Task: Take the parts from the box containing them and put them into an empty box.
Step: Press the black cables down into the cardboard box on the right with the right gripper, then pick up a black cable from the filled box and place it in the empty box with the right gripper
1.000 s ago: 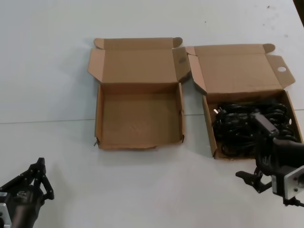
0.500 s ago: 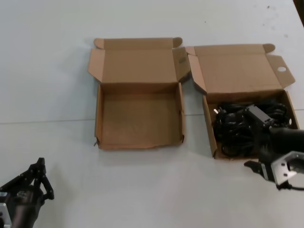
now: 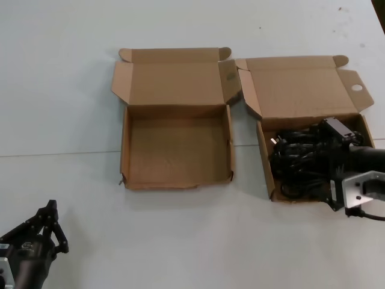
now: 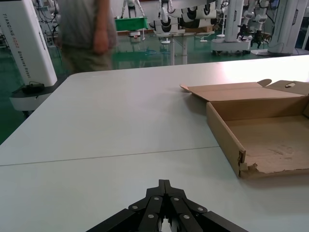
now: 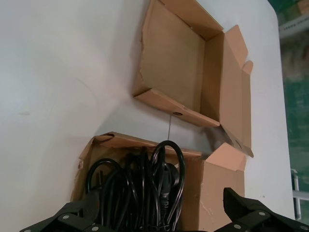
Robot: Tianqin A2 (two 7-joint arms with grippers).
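White table point(image 3: 60, 90) carries 2 boxes. Our right gripper point(image 5: 159, 220), jaws spread, hangs over the cords point(image 3: 298, 162) in the right box point(image 3: 264, 159); the empty box point(image 3: 126, 150) lies at 9 o'clock. Left gripper point(image 3: 51, 226), pressed together, parks far off.

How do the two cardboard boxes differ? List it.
The box on the right holds black coiled power cords; the box on the left holds nothing. The right box's lid flap has a round hole; the left box's right flap has one too. The left box's front edge is ragged. Both are shallow, brown and open.
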